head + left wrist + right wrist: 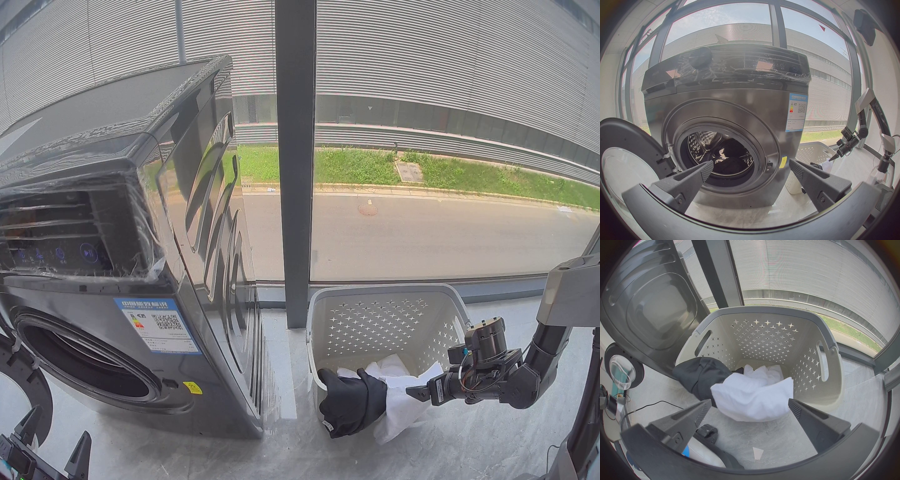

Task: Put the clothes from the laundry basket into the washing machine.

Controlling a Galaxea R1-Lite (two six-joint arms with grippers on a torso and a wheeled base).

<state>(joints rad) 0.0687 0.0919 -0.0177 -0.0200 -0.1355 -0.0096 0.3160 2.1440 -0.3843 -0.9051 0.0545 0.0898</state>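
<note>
Right pincer point(749, 403) wide open, empty, just beside white cloth point(756, 388)

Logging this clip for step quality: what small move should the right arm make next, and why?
Probably ease the right gripper forward until its open fingers straddle the white cloth, then close. The cloth hangs over the near rim of the basket, just ahead of the gripper and beside a black garment. Nothing is held yet, and the washing machine has its door open.
</note>
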